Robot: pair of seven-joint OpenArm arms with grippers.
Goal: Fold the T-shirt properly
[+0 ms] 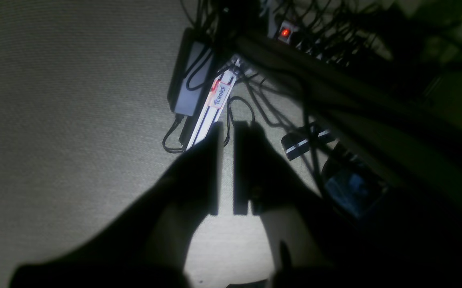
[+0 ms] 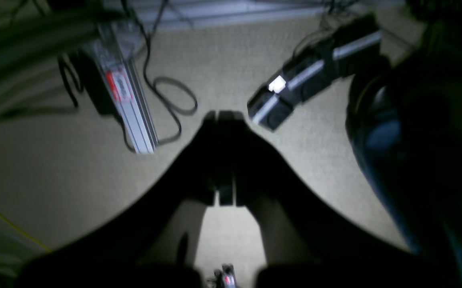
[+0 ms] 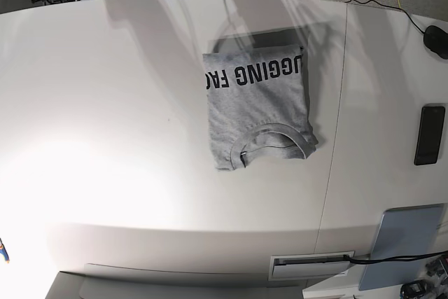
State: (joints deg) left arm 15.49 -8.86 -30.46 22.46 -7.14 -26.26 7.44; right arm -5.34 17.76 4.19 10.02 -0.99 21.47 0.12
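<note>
The T-shirt [image 3: 256, 108] is laid folded into a compact rectangle on the white table [image 3: 105, 103], slightly right of centre in the upper half of the base view. Black block lettering is shown along its upper edge, and the ribbed neck opening is seen at its lower edge. A dark phone [image 3: 428, 134] is placed flat at the right edge of the table, well apart from the T-shirt, and a grey pad [image 3: 400, 246] is located in the lower right corner.

Neither arm is seen over the table in the base view. In the left wrist view, the left gripper [image 1: 226, 168] is held above carpeted floor, with a narrow gap visible between its fingers [image 1: 215, 168]; nothing is held. A white rail [image 1: 211, 114] and black cables [image 1: 199, 68] are seen beyond it. In the right wrist view, the right gripper [image 2: 225, 160] is pressed closed and empty above the same carpet.
</note>
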